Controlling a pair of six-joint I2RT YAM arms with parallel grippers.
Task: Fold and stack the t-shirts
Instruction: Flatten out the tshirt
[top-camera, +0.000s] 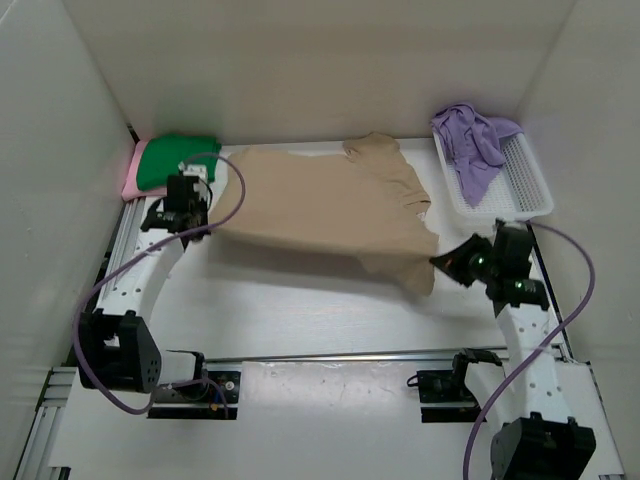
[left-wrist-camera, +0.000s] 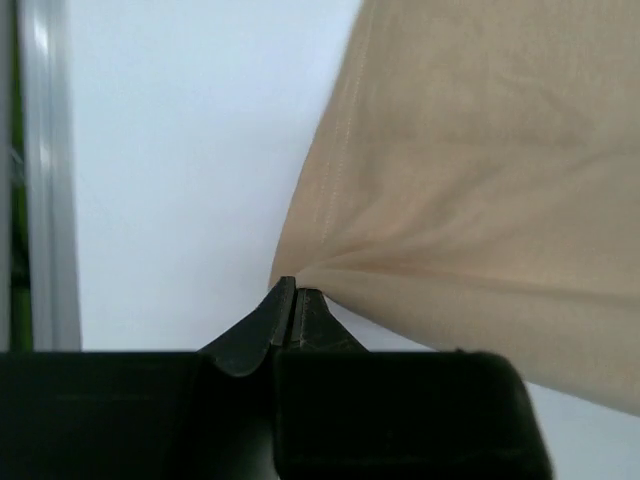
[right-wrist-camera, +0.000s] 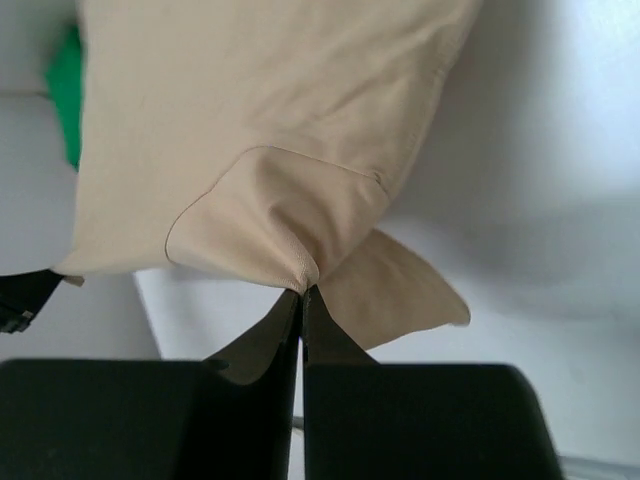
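Top external: white mesh basket (top-camera: 525, 190) holds the lavender t-shirt (top-camera: 473, 145).

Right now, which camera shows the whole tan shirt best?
The top external view: the tan t-shirt shows whole there, spread wide. The left wrist view shows only the edge pinched in the left end effector. The right wrist view shows just the part pinched in the right end effector.

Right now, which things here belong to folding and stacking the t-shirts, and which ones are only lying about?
For the job: tan t-shirt, pinched by left gripper and right gripper; green t-shirt; pink t-shirt; lavender t-shirt.
Lying about: white mesh basket.
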